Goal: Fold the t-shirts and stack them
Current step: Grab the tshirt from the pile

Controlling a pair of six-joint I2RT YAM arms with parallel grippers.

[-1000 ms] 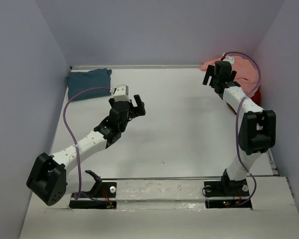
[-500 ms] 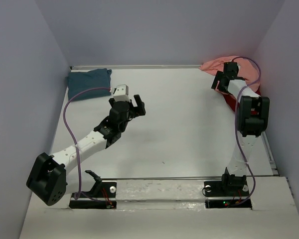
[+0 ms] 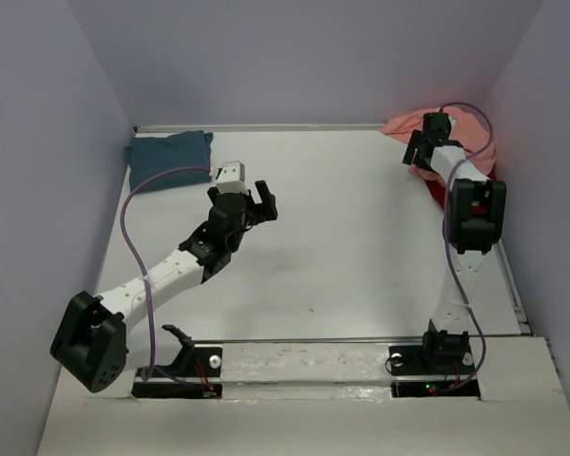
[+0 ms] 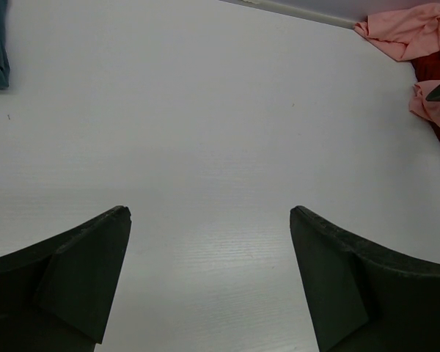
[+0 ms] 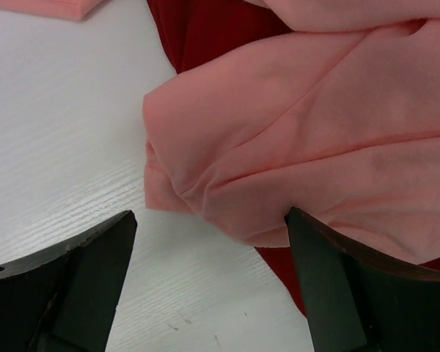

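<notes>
Fabric of dark red shirt mostly hidden under salmon-pink shirt, right jaws spread above, left jaws spread

text: none readable | labels: none | brands: none | numbers: none | signs: none

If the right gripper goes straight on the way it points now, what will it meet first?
Most likely the salmon-pink t-shirt: its bunched edge lies straight ahead between the open fingers of the right gripper, over the dark red t-shirt. How close is unclear.
</notes>
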